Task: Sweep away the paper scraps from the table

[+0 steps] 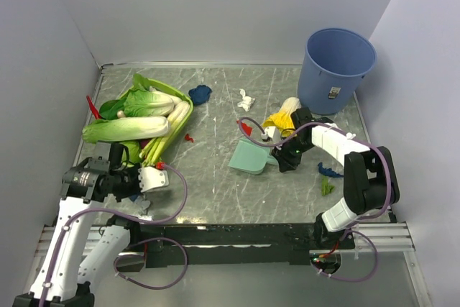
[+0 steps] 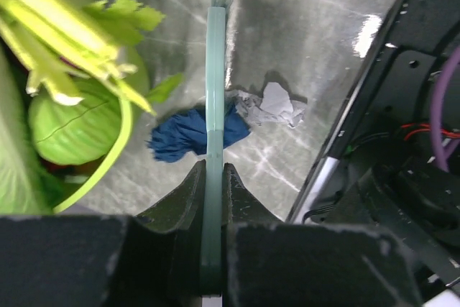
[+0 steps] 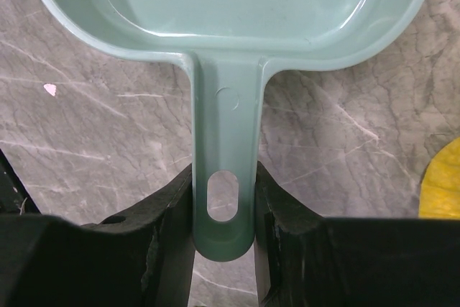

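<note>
the right gripper is clamped on the handle of the dustpan, which lies flat on the table. the left gripper, far left of the dustpan, is closed on a thin pale green blade held edge-on. the paper scraps lie scattered: dark blue and white beyond the dustpan, red to its left, blue and green to its right. far left of the dustpan, by the blade, lie a dark blue wad and a grey-white wad.

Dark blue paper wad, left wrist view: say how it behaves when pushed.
The dark blue paper wad looks small and crumpled, so probably light, sliding easily on the glossy table. Its irregular folds likely mean tumbling, not straight rolling.
</note>
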